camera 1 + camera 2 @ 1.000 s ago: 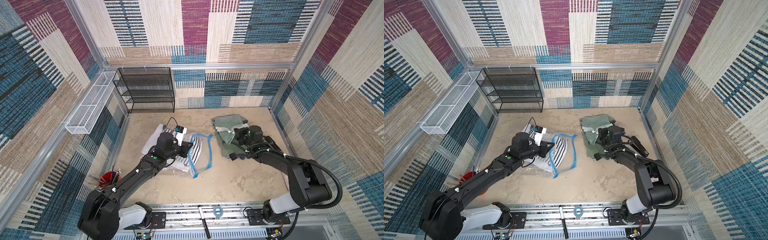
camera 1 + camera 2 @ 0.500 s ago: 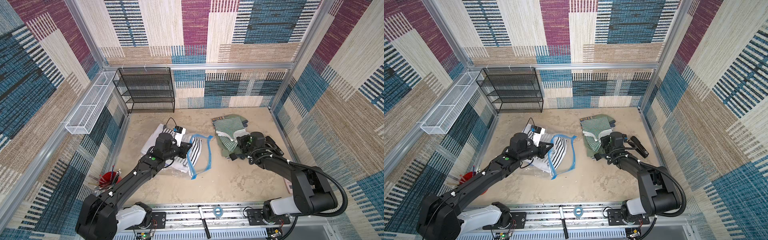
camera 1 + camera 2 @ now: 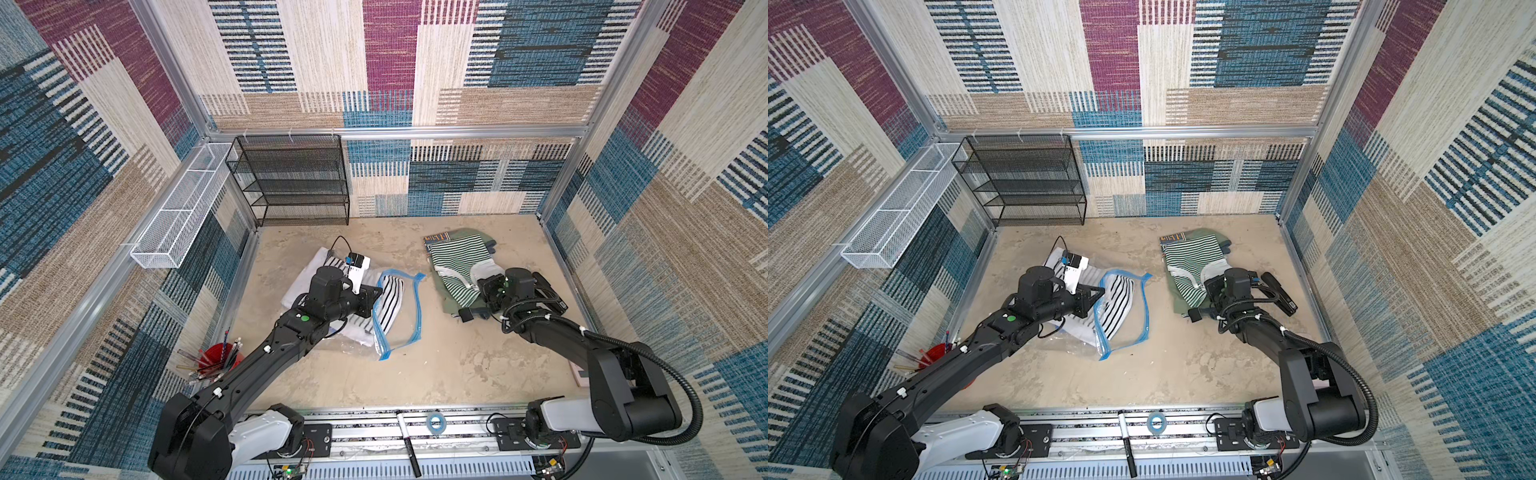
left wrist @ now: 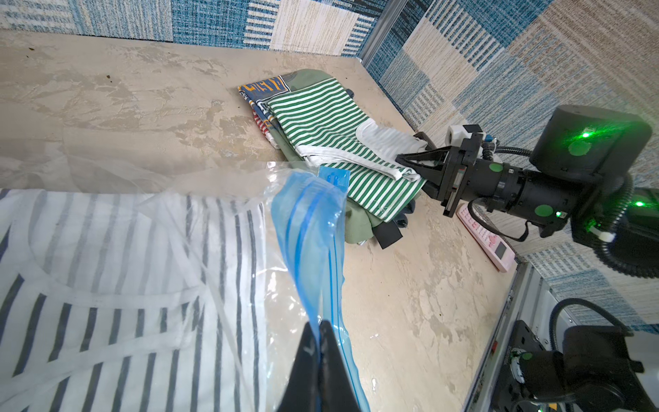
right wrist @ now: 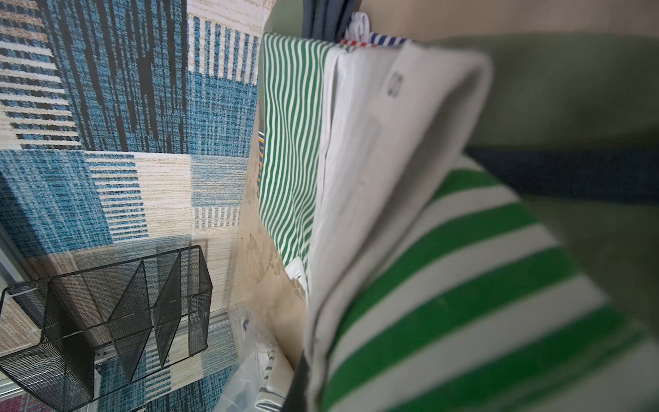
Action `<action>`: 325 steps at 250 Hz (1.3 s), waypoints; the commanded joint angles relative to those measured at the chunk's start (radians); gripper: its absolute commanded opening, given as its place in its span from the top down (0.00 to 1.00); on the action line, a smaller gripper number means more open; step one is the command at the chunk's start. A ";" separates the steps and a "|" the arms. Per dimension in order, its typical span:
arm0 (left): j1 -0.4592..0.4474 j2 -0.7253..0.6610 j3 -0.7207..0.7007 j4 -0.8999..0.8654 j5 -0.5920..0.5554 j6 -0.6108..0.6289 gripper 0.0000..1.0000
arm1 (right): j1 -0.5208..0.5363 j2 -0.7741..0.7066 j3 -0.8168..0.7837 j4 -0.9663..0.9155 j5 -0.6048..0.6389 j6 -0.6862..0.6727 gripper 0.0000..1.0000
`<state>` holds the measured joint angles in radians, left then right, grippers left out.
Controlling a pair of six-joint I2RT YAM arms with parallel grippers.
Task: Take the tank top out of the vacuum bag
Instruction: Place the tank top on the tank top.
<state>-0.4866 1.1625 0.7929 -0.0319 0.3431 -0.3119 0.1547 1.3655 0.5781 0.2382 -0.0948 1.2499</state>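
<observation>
Left claw is clenching the bright blue zip strip of the large, clear, crinkly plastic vacuum bag. The jaws are pressing together with the strip's edge pinched between them. The bag is lying on the mottled beige bench, left of centre in both top views. Its blue strip is looping open toward the right arm.

A white garment with dark stripes is sitting inside the bag and showing through the plastic just behind the strip. Part of it is running under the left arm.

Right claw is grasping the green-and-white striped tank top. In the left wrist view its jaws are closing on the top's white-trimmed edge. The tank top is lying outside the bag and well apart from it, on top of a pile of folded clothes on the right side of the bench. The held edge is folding back over the stripes, so the white inner face is showing in the right wrist view.

Pile, from what is showing:
- An olive-green garment is lying under the tank top.
- A blue-and-yellow printed garment is peeking out at the pile's far edge.

Surroundings:
- A black mesh shelf rack is standing against the back wall.
- A white wire basket is hanging on the left wall.
- A red cup of pencils is standing beside the left arm.
- A pink remote is lying on the bench near the right arm.
</observation>
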 commanded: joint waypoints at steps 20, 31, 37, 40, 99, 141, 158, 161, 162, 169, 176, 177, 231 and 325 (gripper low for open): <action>0.000 -0.009 0.012 -0.016 -0.014 -0.001 1.00 | -0.007 -0.010 -0.032 0.007 -0.003 -0.017 1.00; 0.000 -0.007 0.014 -0.017 -0.015 -0.002 1.00 | -0.010 -0.008 -0.039 0.009 -0.006 -0.017 1.00; 0.000 -0.006 0.014 -0.016 -0.016 -0.003 1.00 | -0.010 -0.009 -0.042 0.009 -0.008 -0.016 0.99; 0.000 -0.006 0.014 -0.016 -0.016 -0.003 1.00 | -0.010 -0.009 -0.043 0.011 -0.008 -0.016 0.99; 0.001 -0.023 -0.004 -0.011 -0.026 -0.004 1.00 | -0.031 0.008 -0.072 0.024 -0.033 -0.023 0.96; 0.000 -0.018 -0.006 -0.007 -0.030 -0.004 1.00 | -0.042 0.013 -0.084 0.024 -0.036 -0.041 0.92; 0.000 -0.017 -0.001 -0.016 -0.030 -0.001 1.00 | -0.049 0.014 -0.088 0.029 -0.039 -0.051 0.89; 0.000 -0.017 0.000 -0.018 -0.030 0.000 1.00 | -0.051 0.015 -0.088 0.031 -0.040 -0.054 0.88; 0.001 -0.017 0.000 -0.019 -0.030 0.000 1.00 | -0.050 0.015 -0.088 0.031 -0.040 -0.055 0.88; 0.000 -0.019 0.002 -0.023 -0.034 0.002 1.00 | -0.054 0.016 -0.088 0.031 -0.044 -0.061 0.88; 0.000 -0.020 0.002 -0.027 -0.037 0.004 1.00 | -0.056 0.017 -0.088 0.030 -0.046 -0.068 0.88; 0.000 -0.020 0.002 -0.027 -0.038 0.005 1.00 | -0.056 0.017 -0.088 0.029 -0.045 -0.069 0.87; 0.000 -0.035 -0.007 -0.031 -0.047 0.002 1.00 | -0.078 -0.027 -0.083 -0.035 -0.032 -0.135 0.70; 0.000 -0.032 0.027 -0.065 -0.059 0.023 1.00 | -0.125 -0.258 -0.092 -0.293 0.075 -0.315 0.30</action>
<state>-0.4866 1.1294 0.8047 -0.0895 0.2920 -0.3080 0.0467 1.1561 0.4858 0.0536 -0.0624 1.0168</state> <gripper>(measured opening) 0.051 0.662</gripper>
